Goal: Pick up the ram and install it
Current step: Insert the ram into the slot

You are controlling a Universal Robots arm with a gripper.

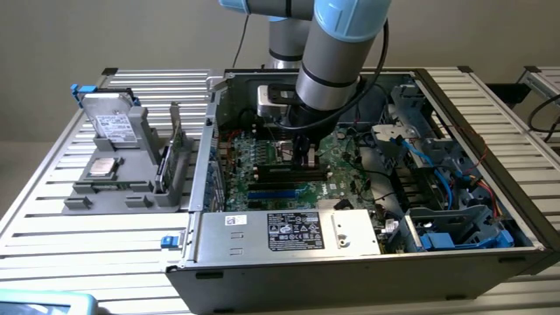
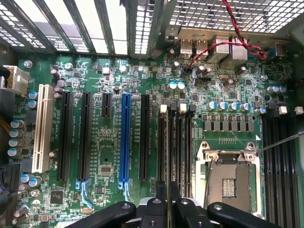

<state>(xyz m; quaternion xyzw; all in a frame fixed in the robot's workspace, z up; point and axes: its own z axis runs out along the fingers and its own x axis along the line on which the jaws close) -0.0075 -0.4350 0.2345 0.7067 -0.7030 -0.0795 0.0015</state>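
Note:
My gripper (image 1: 302, 159) reaches down inside the open computer case (image 1: 490, 197), just above the black memory slots (image 1: 278, 174) on the green motherboard (image 1: 262, 157). In the wrist view its two black fingers (image 2: 161, 194) stand almost together over the row of memory slots (image 2: 183, 142) beside the processor socket (image 2: 230, 183). The ram (image 2: 166, 156) shows edge-on as a thin dark strip running from between the fingers along the slot with the white latch. The gripper (image 2: 167, 192) is shut on it. How deep the ram sits in the slot is hidden.
Long expansion slots, one of them blue (image 2: 125, 137), lie beside the memory slots. A red and black wire (image 2: 237, 33) hangs near the rear ports. Outside the case, at the exterior view's left, a grey holder (image 1: 114, 190) carries a drive (image 1: 114, 125), a silver chip (image 1: 103, 167) and a green card (image 1: 178, 141).

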